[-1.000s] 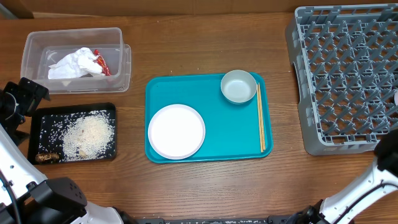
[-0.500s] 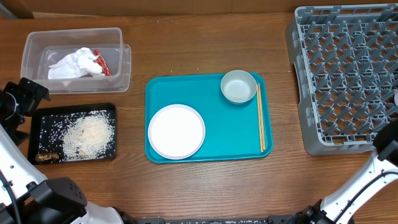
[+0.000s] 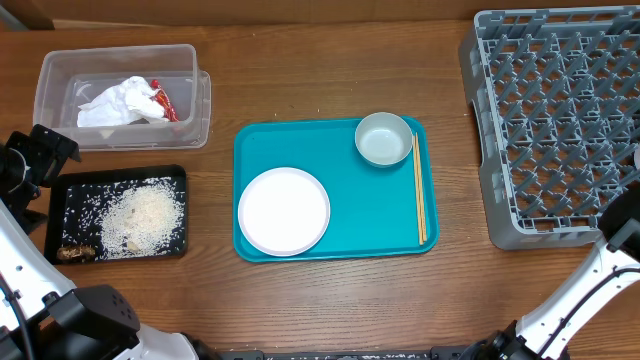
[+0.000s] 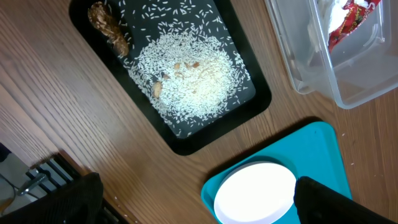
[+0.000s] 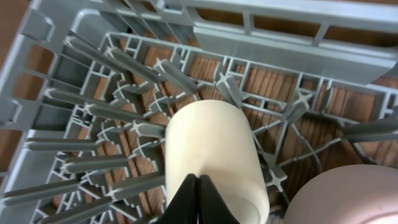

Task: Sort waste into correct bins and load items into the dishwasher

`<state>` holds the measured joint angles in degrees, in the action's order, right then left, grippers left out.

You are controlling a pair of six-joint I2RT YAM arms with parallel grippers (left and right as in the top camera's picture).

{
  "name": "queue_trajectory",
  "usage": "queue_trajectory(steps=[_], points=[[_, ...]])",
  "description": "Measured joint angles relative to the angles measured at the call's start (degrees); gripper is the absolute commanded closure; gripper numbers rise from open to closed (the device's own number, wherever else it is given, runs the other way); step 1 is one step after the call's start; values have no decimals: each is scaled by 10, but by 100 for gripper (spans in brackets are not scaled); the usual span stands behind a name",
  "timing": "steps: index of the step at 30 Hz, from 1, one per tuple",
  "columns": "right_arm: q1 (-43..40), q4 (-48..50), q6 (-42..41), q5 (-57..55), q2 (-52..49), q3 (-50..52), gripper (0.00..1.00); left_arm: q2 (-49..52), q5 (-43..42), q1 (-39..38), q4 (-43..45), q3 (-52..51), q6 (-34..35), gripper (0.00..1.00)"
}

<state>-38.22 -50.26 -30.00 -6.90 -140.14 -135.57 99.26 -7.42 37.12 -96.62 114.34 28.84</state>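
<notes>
A white plate (image 3: 284,210), a grey-green bowl (image 3: 383,138) and chopsticks (image 3: 419,188) lie on the teal tray (image 3: 340,150). The clear tub (image 3: 120,97) holds a white napkin (image 3: 118,102) and a red wrapper (image 3: 162,100). The black tray (image 3: 116,213) holds rice (image 3: 145,212) and a brown scrap (image 3: 76,253). My left gripper (image 4: 196,205) is open and empty, high above the left end of the black tray (image 4: 180,74). My right gripper (image 5: 198,180) is shut, its tips over a white cup (image 5: 211,155) lying in the grey rack (image 5: 93,124). I cannot tell if they touch.
The grey rack (image 3: 560,120) fills the right side of the table. A pale rounded thing (image 5: 348,199) sits in the rack beside the cup. My left arm (image 3: 35,155) stands at the table's left edge and my right arm (image 3: 625,225) at the rack's front right corner.
My right arm has shifted slightly at the right edge of the overhead view. Nothing on the table has moved.
</notes>
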Motion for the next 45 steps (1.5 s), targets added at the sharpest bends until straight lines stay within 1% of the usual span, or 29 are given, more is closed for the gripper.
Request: queue_trajectory(steps=[12, 20, 24, 26, 29, 35, 39, 45], points=[[0, 52, 3, 0, -9, -1, 96, 0, 0, 0, 0, 0, 0, 0], [0, 72, 44, 2, -11, -1, 96, 0, 0, 0, 0, 0, 0, 0], [0, 86, 53, 33, -8, -1, 96, 0, 0, 0, 0, 0, 0, 0], [0, 77, 55, 52, 0, -1, 96, 0, 0, 0, 0, 0, 0, 0], [0, 38, 56, 66, 14, -1, 96, 0, 0, 0, 0, 0, 0, 0], [0, -45, 30, 58, 28, -1, 96, 0, 0, 0, 0, 0, 0, 0], [0, -59, 22, 51, 28, -1, 96, 0, 0, 0, 0, 0, 0, 0], [0, -54, 17, 41, 28, -1, 96, 0, 0, 0, 0, 0, 0, 0]])
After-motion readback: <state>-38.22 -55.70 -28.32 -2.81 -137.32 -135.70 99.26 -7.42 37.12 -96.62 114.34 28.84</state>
